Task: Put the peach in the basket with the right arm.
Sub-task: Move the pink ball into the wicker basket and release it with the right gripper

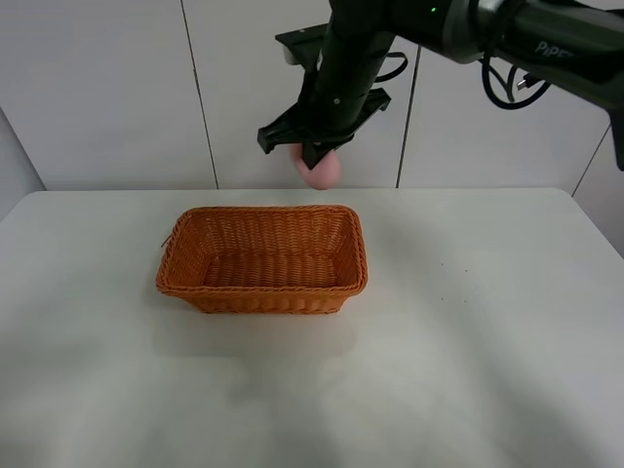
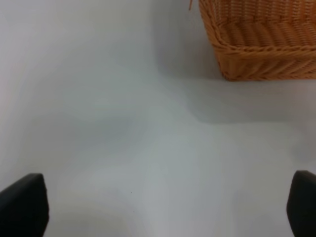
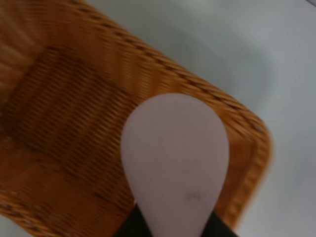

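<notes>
The pink peach (image 1: pixel 322 172) hangs in the air above the far rim of the orange-brown wicker basket (image 1: pixel 261 258), with my right gripper (image 1: pixel 317 156) shut on it. In the right wrist view the peach (image 3: pixel 175 160) fills the middle, its tip pointing away, with the basket's inside (image 3: pixel 64 128) beneath and beside it. The basket holds nothing. My left gripper (image 2: pixel 168 207) is open over bare table, its two fingertips (image 2: pixel 22 205) at the frame's corners; a corner of the basket (image 2: pixel 261 44) lies ahead of it.
The basket stands on a white table (image 1: pixel 468 322) in front of a white panelled wall (image 1: pixel 107 97). The black right arm (image 1: pixel 468 29) reaches in from the upper right.
</notes>
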`<state>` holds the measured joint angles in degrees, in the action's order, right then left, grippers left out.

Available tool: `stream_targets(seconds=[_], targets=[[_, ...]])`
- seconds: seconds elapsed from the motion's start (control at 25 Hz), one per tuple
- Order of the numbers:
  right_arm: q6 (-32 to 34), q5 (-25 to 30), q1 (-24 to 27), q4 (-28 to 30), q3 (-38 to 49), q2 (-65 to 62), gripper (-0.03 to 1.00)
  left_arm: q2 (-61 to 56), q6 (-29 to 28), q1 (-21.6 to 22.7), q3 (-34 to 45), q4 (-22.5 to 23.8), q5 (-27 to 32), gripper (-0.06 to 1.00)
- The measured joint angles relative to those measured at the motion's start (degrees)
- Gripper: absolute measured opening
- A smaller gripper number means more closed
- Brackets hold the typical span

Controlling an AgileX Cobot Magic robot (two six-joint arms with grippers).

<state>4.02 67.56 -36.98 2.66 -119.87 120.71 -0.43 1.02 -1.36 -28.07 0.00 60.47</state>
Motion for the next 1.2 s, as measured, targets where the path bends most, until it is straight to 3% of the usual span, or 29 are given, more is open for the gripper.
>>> stream_targets(seconds=[0.4, 0.52, 0.8, 1.0, 1.2], targets=[[2.25, -9.83, -2.74, -0.13, -0.13, 11.57, 0.01, 0.0, 0.0, 0.0, 0.0, 0.0, 0.0, 0.99], [4.26, -10.73, -2.74, -0.18, -0.13, 14.34, 0.11, 0.0, 0.0, 0.0, 0.0, 0.0, 0.0, 0.99], [4.62, -10.77, -2.74, -0.45, -0.13, 16.48, 0.61, 0.0, 0.0, 0.0, 0.0, 0.0, 0.0, 0.99], [3.29, -9.73, -2.74, -2.66, -0.74, 16.48, 0.69, 0.0, 0.0, 0.0, 0.0, 0.34, 0.0, 0.99], [2.45, -3.09, -2.74, -3.16, -7.52, 16.54, 0.69, 0.0, 0.0, 0.0, 0.0, 0.0, 0.0, 0.99]])
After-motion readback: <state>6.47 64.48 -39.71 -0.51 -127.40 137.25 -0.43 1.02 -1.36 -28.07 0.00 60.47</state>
